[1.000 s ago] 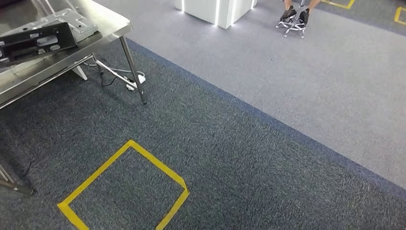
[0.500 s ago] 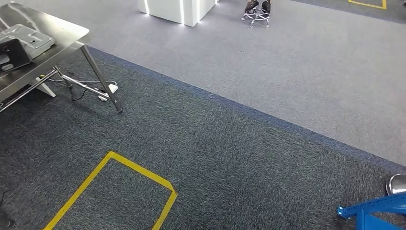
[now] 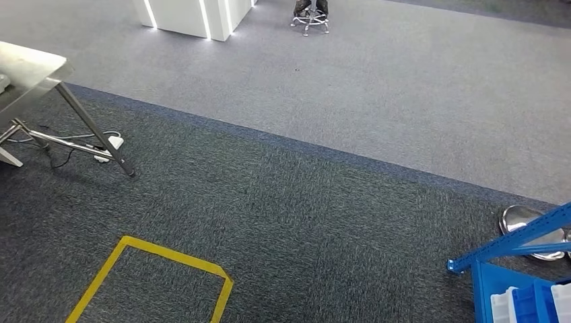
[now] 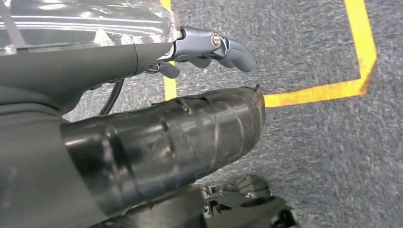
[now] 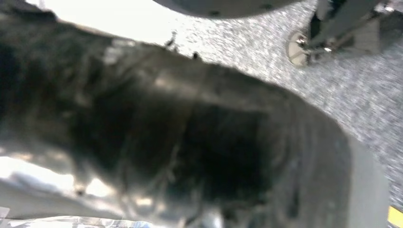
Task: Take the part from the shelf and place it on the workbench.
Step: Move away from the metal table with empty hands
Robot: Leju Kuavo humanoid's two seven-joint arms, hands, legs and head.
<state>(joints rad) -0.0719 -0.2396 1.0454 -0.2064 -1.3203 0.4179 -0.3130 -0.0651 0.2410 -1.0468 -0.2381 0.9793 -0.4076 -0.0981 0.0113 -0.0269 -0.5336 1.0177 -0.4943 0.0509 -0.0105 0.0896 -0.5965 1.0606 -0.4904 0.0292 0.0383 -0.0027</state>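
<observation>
We see the head view evenly lit and sharp, with soft shadows under the workbench [image 3: 30, 74] at upper left and bright strips on the white block [image 3: 192, 15] at top. The left wrist view is sharp, with glare on the clear cover [image 4: 85, 21] at top. The right wrist view is blurred, with the upper left blown white.

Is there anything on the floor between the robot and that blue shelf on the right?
Nothing visible: bare dark carpet runs up to the blue shelf. A round metal base sits just behind its corner, off the direct path.
</observation>
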